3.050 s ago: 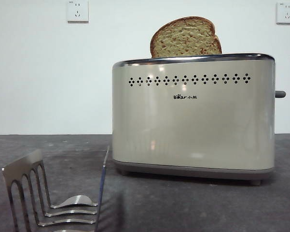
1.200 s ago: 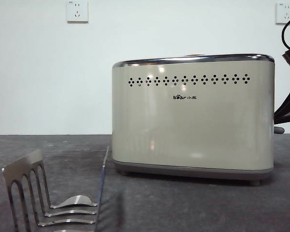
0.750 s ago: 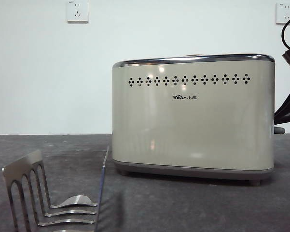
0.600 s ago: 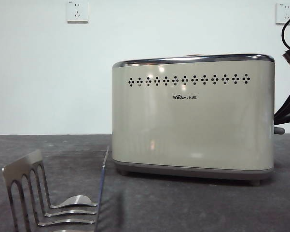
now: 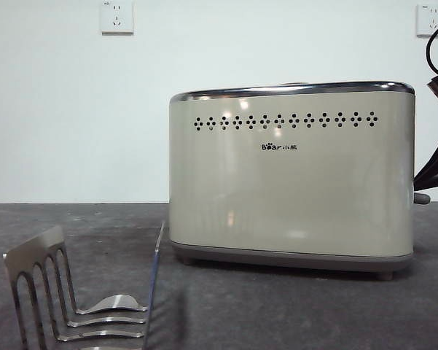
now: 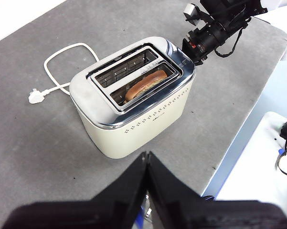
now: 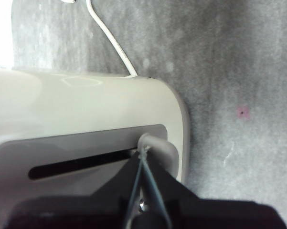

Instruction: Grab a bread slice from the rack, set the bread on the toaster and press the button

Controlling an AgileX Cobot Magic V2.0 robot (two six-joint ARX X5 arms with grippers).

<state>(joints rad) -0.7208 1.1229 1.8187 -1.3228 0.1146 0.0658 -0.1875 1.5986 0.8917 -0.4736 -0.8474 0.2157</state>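
Observation:
The cream toaster point(image 5: 291, 175) stands on the grey table. The slice of bread point(image 6: 145, 85) sits sunk in the toaster's slot nearer the logo side; from the front only a sliver shows above the rim. The button point(image 5: 421, 197) is low on the toaster's right narrow side. My right gripper point(image 7: 143, 155) is shut, its tip resting on the button point(image 7: 155, 145); it shows dark at the right edge of the front view point(image 5: 431, 173). The silver rack point(image 5: 73, 292) stands empty at the front left. My left gripper point(image 6: 147, 157) is shut and empty, high above the toaster point(image 6: 133, 100).
The toaster's white cord point(image 6: 62, 62) and plug point(image 6: 37, 97) lie on the table behind it. The table's edge point(image 6: 248, 119) runs well away from the toaster's button side. Two white wall sockets point(image 5: 116, 16) point(image 5: 431, 19) are on the back wall.
The bread that stood tall out of the toaster has sunk inside. The button has gone from high to low, with the right gripper on it. Nothing has moved in the last second.

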